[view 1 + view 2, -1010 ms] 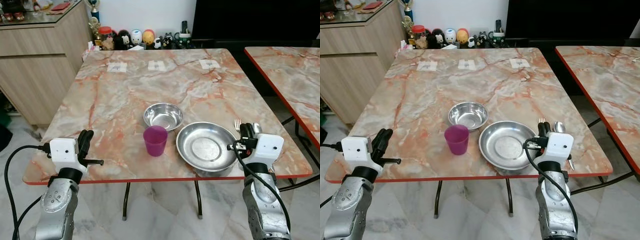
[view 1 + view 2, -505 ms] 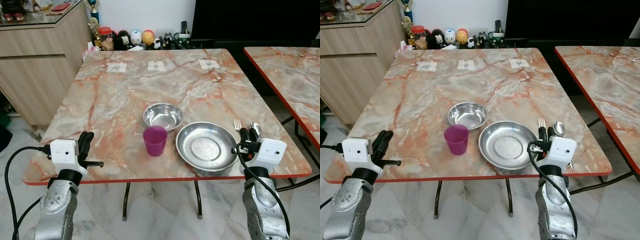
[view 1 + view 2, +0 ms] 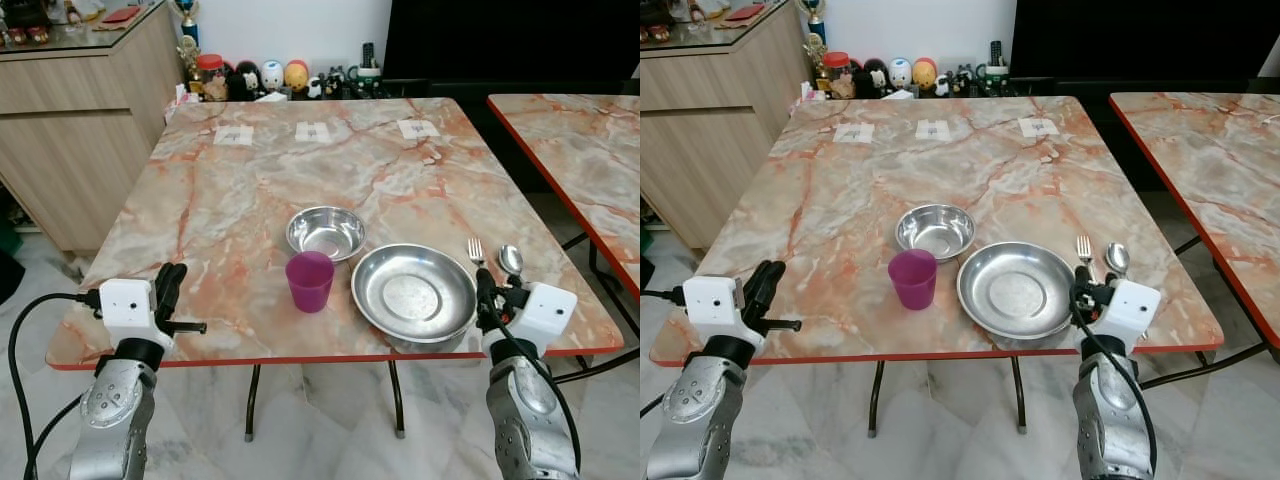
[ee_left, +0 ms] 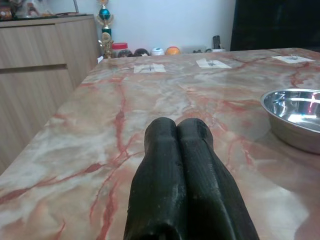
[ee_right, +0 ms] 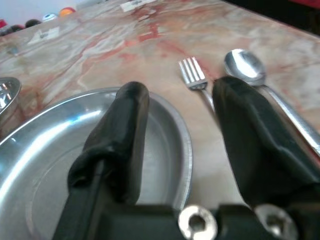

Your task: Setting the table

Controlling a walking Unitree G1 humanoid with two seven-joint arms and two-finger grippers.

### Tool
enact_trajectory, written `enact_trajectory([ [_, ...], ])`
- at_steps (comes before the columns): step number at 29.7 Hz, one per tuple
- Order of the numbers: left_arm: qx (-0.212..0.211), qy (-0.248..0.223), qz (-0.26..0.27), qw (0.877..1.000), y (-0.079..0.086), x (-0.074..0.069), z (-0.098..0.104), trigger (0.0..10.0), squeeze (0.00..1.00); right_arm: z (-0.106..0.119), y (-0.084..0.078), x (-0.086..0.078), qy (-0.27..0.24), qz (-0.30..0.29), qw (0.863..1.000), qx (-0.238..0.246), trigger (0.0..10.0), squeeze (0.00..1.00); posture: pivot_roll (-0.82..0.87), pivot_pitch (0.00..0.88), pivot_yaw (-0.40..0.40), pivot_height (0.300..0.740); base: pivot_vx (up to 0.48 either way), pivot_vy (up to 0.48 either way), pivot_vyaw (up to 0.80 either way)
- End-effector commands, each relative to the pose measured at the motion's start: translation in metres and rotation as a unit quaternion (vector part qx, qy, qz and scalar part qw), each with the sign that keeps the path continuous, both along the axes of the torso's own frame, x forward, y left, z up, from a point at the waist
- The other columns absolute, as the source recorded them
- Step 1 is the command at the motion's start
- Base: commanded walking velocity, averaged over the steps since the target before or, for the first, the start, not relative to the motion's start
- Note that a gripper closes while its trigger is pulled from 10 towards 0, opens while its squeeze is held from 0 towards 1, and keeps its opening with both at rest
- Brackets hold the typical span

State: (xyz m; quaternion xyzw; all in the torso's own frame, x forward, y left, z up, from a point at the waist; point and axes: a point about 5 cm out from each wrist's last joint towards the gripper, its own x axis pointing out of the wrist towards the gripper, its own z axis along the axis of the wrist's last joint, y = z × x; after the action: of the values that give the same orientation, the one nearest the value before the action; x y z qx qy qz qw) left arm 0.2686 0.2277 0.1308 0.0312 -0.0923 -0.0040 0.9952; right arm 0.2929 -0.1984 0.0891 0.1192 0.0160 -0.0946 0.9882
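On the marble table (image 3: 250,190) a small steel bowl (image 3: 326,231) sits behind a purple cup (image 3: 310,281). A wide steel plate (image 3: 413,293) lies to their right. A fork (image 3: 476,250) and a spoon (image 3: 510,258) lie side by side just right of the plate. My right gripper (image 3: 487,291) hovers open at the table's near edge, just above the fork handle; in the right wrist view its fingers (image 5: 122,130) straddle the plate rim and the fork (image 5: 192,75), empty. My left gripper (image 3: 170,285) rests shut at the near left edge, its fingertips (image 4: 177,127) pressed together.
A second marble table (image 3: 590,140) stands close on the right with a narrow gap between. A wooden cabinet (image 3: 70,130) is at the left. Figurines and jars (image 3: 270,75) line the far edge, and paper tags (image 3: 314,131) lie on the far half.
My right gripper has come down lower by the fork and spoon, whose heads now lie uncovered beside the plate. The left arm has stayed put.
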Motion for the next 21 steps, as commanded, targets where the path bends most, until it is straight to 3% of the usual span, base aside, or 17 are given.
enact_trajectory([
  [1, 0.012, -0.004, 0.0, 1.0, 0.001, -0.003, 0.003, 10.0, 0.0, -0.001, -0.002, 0.003, 0.006, 0.005, 1.0, 0.004, 10.0, 0.0, -0.01, 0.0, -0.003, 0.74, 0.0, 0.0, 0.0],
  [6, 0.032, -0.018, 0.074, 0.997, 0.024, -0.016, 0.005, 10.0, 0.0, 0.011, -0.004, 0.006, -0.023, 0.015, 0.999, -0.022, 10.0, 0.0, -0.01, 0.001, -0.004, 0.74, 0.0, 0.0, 0.0],
  [8, 0.048, -0.038, 0.157, 0.986, 0.047, -0.027, 0.013, 10.0, 0.0, 0.012, -0.008, 0.005, -0.026, 0.004, 0.999, -0.022, 10.0, 0.0, 0.0, 0.007, -0.006, 0.74, 0.0, 0.0, 0.0],
  [9, 0.066, -0.047, 0.224, 0.971, 0.067, -0.038, 0.016, 10.0, 0.0, 0.011, -0.009, 0.004, -0.026, 0.001, 0.999, -0.023, 10.0, 0.0, 0.01, 0.009, -0.007, 0.74, 0.0, 0.0, 0.0],
  [12, 0.086, -0.042, 0.291, 0.952, 0.093, -0.053, 0.017, 10.0, 0.0, 0.009, -0.009, 0.002, -0.024, 0.002, 0.999, -0.026, 10.0, 0.0, 0.01, 0.011, -0.008, 0.74, 0.0, 0.0, 0.0],
  [13, 0.095, -0.031, 0.331, 0.938, 0.112, -0.066, 0.015, 10.0, 0.0, 0.009, -0.008, 0.001, -0.024, 0.002, 0.999, -0.025, 10.0, 0.0, 0.02, 0.013, -0.006, 0.74, 0.0, 0.0, 0.0],
  [16, 0.108, 0.002, 0.359, 0.927, 0.13, -0.079, 0.007, 10.0, 0.0, 0.008, -0.008, 0.0, -0.024, 0.001, 0.999, -0.025, 10.0, 0.0, 0.03, 0.014, -0.002, 0.74, 0.0, 0.0, 0.0],
  [17, 0.125, 0.038, 0.367, 0.921, 0.14, -0.087, -0.005, 10.0, 0.0, 0.007, -0.008, 0.0, -0.023, 0.001, 0.999, -0.025, 10.0, 0.0, 0.03, 0.014, -0.002, 0.74, 0.0, 0.0, 0.0],
  [19, 0.129, 0.099, 0.367, 0.916, 0.148, -0.098, -0.031, 10.0, 0.0, 0.006, -0.008, 0.0, -0.021, -0.004, 1.0, -0.022, 10.0, 0.0, 0.03, 0.013, 0.002, 0.74, 0.0, 0.0, 0.0],
  [21, 0.134, 0.112, 0.367, 0.914, 0.148, -0.101, -0.037, 10.0, 0.0, 0.006, -0.007, 0.0, -0.022, -0.004, 1.0, -0.02, 10.0, 0.0, 0.02, 0.013, 0.003, 0.74, 0.0, 0.0, 0.0],
])
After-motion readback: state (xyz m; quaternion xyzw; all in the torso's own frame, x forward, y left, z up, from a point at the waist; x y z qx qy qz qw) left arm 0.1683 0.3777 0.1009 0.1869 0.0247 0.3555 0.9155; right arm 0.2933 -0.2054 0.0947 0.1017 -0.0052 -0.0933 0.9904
